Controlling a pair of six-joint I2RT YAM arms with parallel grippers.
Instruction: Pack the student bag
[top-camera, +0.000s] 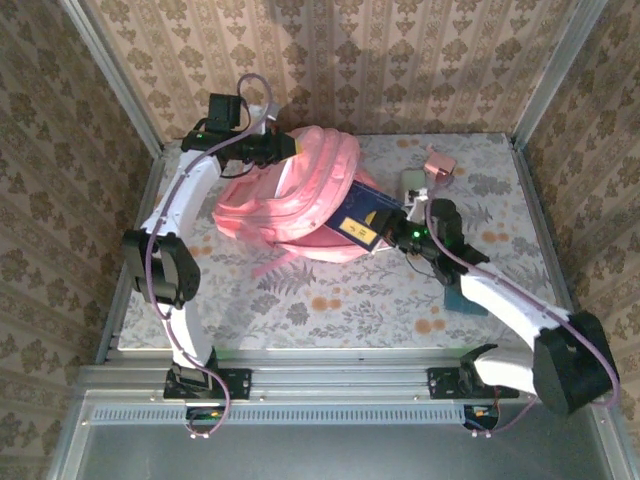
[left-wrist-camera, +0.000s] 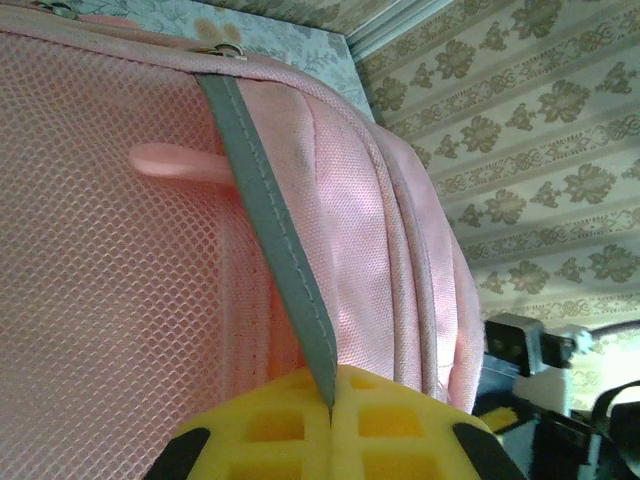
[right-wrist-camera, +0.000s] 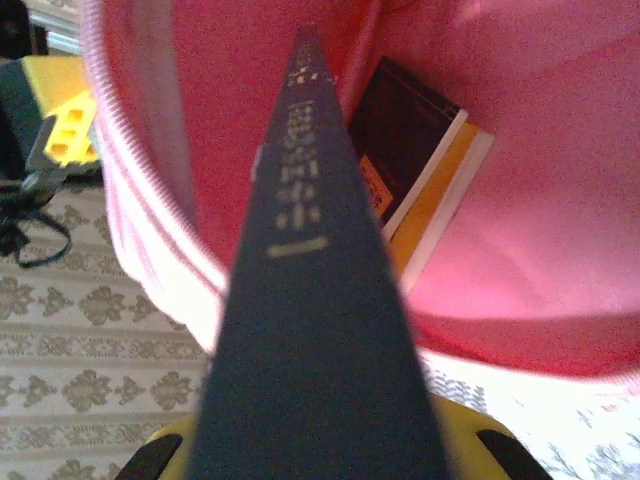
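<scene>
Sliding a blue book (right-wrist-camera: 305, 300) into the pink backpack (top-camera: 300, 190), centre frame.
Right gripper (top-camera: 400, 235) clamps the book; left gripper (left-wrist-camera: 330, 400) pinches a grey strap (left-wrist-camera: 275, 240); a deeper push likely follows.

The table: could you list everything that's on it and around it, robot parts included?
backpack: one, pink, back middle of the table, mouth facing the right arm
strap: one, grey, running across the backpack's mesh side
blue book: one, dark blue, partly inside the backpack's mouth
other books: two, one black and one yellow-orange, already inside the backpack
small box: one, pink, back right
pale object: one, whitish, beside the small box; too small to identify
flat blue thing: one, teal, under the right arm
table: one, floral cover
left gripper: one, yellow pads, shut on the strap
right gripper: one, shut on the blue book
</scene>
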